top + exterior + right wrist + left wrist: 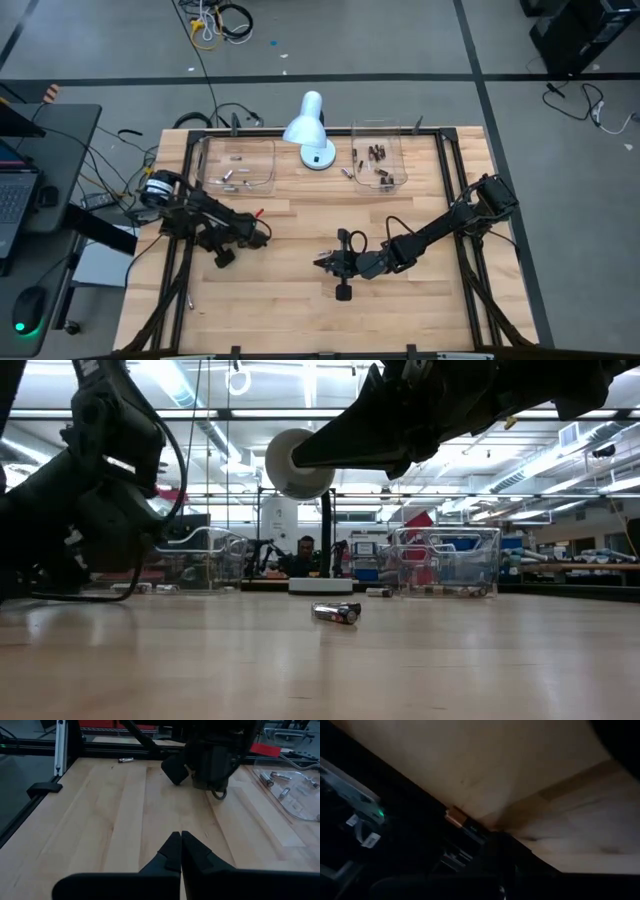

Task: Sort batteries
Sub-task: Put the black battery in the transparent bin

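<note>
— Closest to us, low on the wood, lies a lone battery (335, 612): a small dark cylinder with a shiny metal end, flat on its side on the open table (300, 310), in front of the lamp's base.

— And the others?

— We see silvery batteries (235, 179) scattered in the left tray (207, 150) and dark batteries (378, 158) gathered in the right tray (403, 150). Both trays are clear plastic with rounded corners, at the far side of the table. A stray battery (126, 759) rests near the table's left edge, by the black frame rail.

— What about the surface and the room?

— Pale wooden planks, smooth, with visible seams. A white desk lamp (310, 128) with a dome shade stands between the trays. Beyond the table are ceiling strip lights, shelving, and a person (305, 555) seated far behind.

— The arms?

— Our right gripper (176, 836) hangs over the middle of the table with its dark, wedge-shaped fingers pressed together, tip to tip, nothing between them. Our left gripper (255, 238) sits over the left half of the table, in front of the left tray. Its wrist view is very dark; a copper-ended battery (465, 822) shows close in, but the gripper is shut, not clamped on it.
</note>
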